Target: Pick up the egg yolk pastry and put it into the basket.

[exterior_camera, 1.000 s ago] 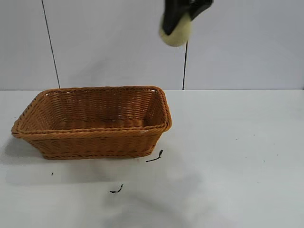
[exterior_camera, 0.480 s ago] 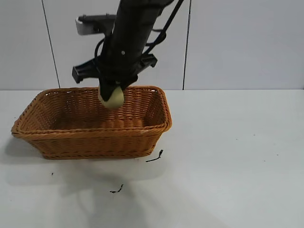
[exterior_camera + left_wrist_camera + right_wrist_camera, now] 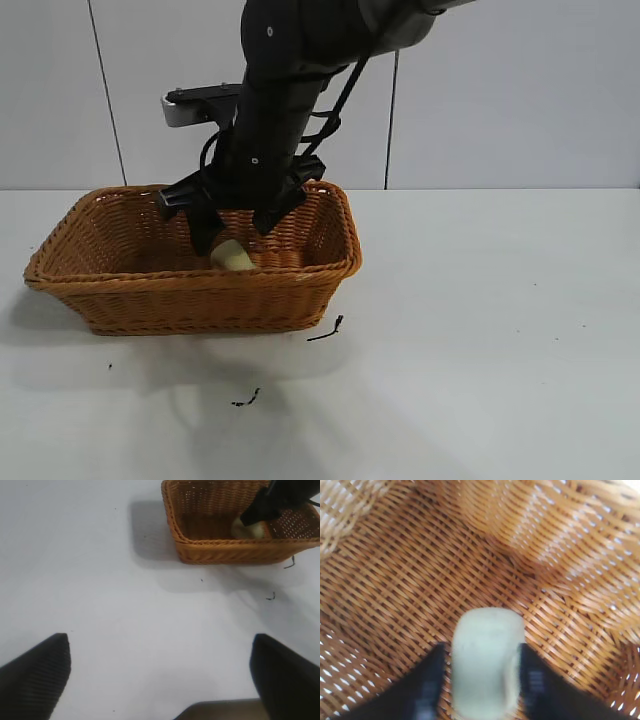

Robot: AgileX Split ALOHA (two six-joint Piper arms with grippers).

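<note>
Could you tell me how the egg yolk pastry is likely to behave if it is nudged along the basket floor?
The egg yolk pastry looks rounded, so it may roll. Its matte, soft-looking surface suggests it could dent. The ridged weave of the basket would probably slow it.

The basket (image 3: 200, 285) wall hides the egg yolk pastry's (image 3: 232, 257) underside.

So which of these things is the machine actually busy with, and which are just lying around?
Part of the job:
- egg yolk pastry
- basket
- right gripper, down inside the basket

Just lying about:
- two dark scraps on the table
- left gripper, idle
</note>
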